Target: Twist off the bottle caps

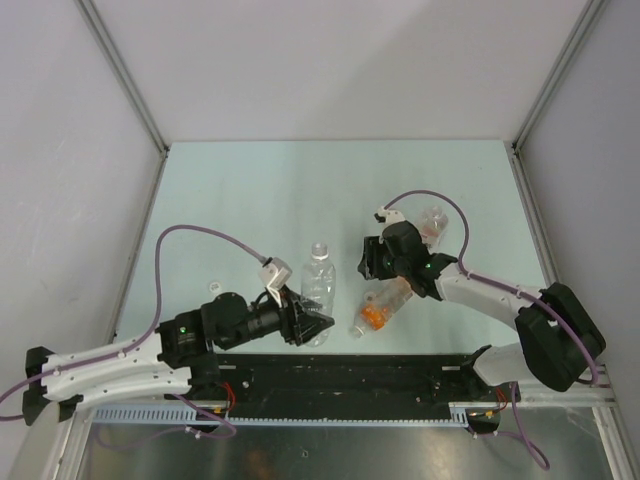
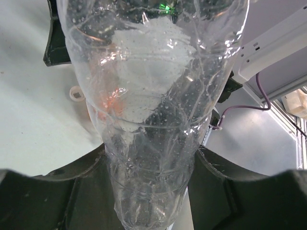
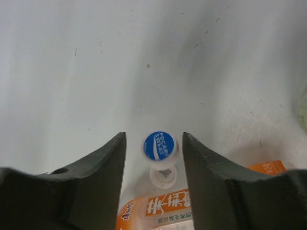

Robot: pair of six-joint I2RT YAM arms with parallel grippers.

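My left gripper [image 1: 312, 325] [image 2: 151, 160] is shut on the lower body of the clear bottle [image 1: 319, 285] [image 2: 153, 96], whose top end points away from the arm bases. My right gripper [image 1: 365, 262] [image 3: 153, 136] is open above the table. A white cap with a blue printed top [image 3: 159, 145] lies loose between its fingers without touching them. Just below the cap is another white cap [image 3: 163, 176], on the table beside the orange bottle [image 1: 380, 305] [image 3: 158, 211], which lies on its side. A third bottle [image 1: 433, 225] lies beyond the right gripper.
A small white cap [image 1: 213, 287] [image 2: 76, 93] lies on the table left of the clear bottle. A black rail [image 1: 340, 375] runs along the near edge between the arm bases. Grey walls close in the pale green table [image 1: 250, 190] on three sides.
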